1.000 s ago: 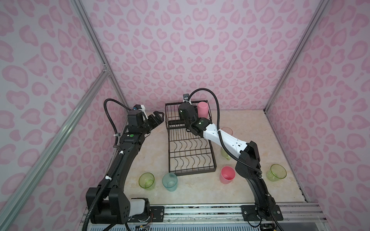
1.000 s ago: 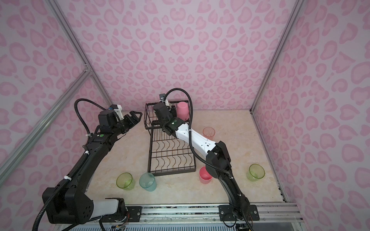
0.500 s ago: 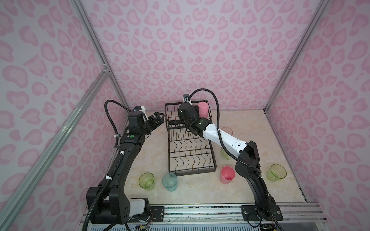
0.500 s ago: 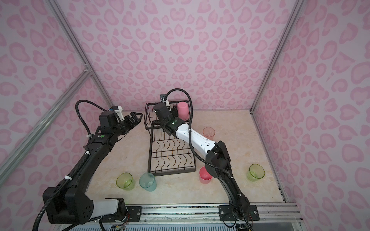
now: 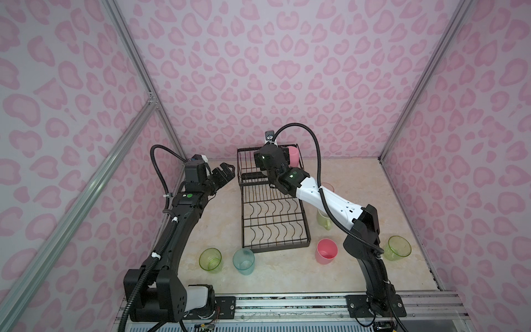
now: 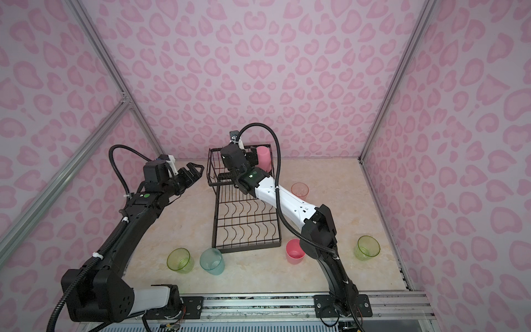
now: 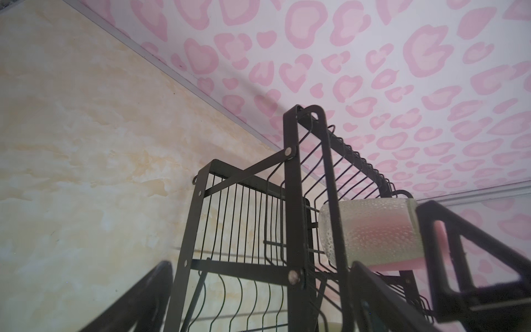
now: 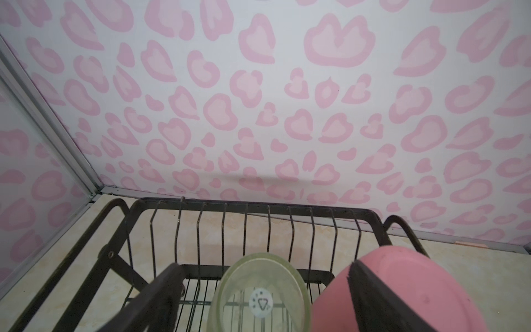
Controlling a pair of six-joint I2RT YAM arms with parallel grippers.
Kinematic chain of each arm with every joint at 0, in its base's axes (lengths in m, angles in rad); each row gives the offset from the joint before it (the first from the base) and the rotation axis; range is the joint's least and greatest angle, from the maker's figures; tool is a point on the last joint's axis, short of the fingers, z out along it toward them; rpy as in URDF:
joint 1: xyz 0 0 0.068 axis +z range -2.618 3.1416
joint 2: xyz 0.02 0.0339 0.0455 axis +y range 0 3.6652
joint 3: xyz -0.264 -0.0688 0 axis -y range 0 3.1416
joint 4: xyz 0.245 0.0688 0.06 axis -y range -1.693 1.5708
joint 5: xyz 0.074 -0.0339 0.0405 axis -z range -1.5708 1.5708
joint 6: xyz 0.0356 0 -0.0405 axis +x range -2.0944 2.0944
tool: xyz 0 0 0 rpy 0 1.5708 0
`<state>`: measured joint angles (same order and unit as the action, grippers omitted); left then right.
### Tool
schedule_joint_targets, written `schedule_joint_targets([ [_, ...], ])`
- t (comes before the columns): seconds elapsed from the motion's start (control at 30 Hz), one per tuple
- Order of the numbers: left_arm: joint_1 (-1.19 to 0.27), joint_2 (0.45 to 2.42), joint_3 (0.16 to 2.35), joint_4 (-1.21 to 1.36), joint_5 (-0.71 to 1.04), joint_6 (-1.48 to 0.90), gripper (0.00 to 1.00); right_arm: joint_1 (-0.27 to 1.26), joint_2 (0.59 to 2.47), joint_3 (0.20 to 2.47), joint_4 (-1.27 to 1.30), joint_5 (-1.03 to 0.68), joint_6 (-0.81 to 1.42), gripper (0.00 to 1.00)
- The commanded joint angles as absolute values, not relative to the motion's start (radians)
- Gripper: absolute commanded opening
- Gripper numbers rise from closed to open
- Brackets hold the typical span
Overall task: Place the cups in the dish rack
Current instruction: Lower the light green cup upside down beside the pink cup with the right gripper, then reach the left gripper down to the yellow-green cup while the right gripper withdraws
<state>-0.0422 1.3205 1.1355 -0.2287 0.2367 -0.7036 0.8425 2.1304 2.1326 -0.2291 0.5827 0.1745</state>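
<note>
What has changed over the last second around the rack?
The right end effector spread its jaws and let go of the frosted cup. The cup now sits free between them in the raised basket of the dish rack, next to the pink cup. The open left end effector stayed beside the rack; nothing else visibly moved.

Three walls, all pale lilac-white with pink leopard-heart blotches: back wall, left wall, right wall. Aluminium posts in both back corners, left post, right post. Another aluminium bar slants across the left wall. Floor is a beige marble-look board. Metal rail along the near edge. Light even, soft; faint grey shadow low on the back wall in the right wrist view.
</note>
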Motion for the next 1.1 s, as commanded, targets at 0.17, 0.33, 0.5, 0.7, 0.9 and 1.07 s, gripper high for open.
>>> schedule_joint_targets([
  [0.17,-0.042,1.303,1.17,-0.418,0.159,-0.64,0.99,0.851,2.02,2.052,-0.145,0.502,0.169,0.88],
  [0.33,-0.042,1.251,1.162,-0.548,0.086,-0.594,1.0,0.849,1.93,1.949,-0.096,0.427,0.13,0.86],
  [0.5,-0.039,1.187,1.126,-0.675,0.017,-0.579,1.0,0.835,1.864,1.881,-0.136,0.4,0.093,0.85],
  [0.7,-0.039,1.154,1.093,-0.816,-0.028,-0.607,0.99,0.793,1.758,1.695,-0.059,0.37,0.071,0.85],
  [0.9,-0.039,1.118,1.049,-0.914,-0.021,-0.659,0.95,0.754,1.673,1.552,0.019,0.355,0.081,0.84],
  [1.07,-0.039,1.09,1.003,-0.987,0.027,-0.708,0.89,0.722,1.632,1.457,0.081,0.345,0.112,0.83],
])
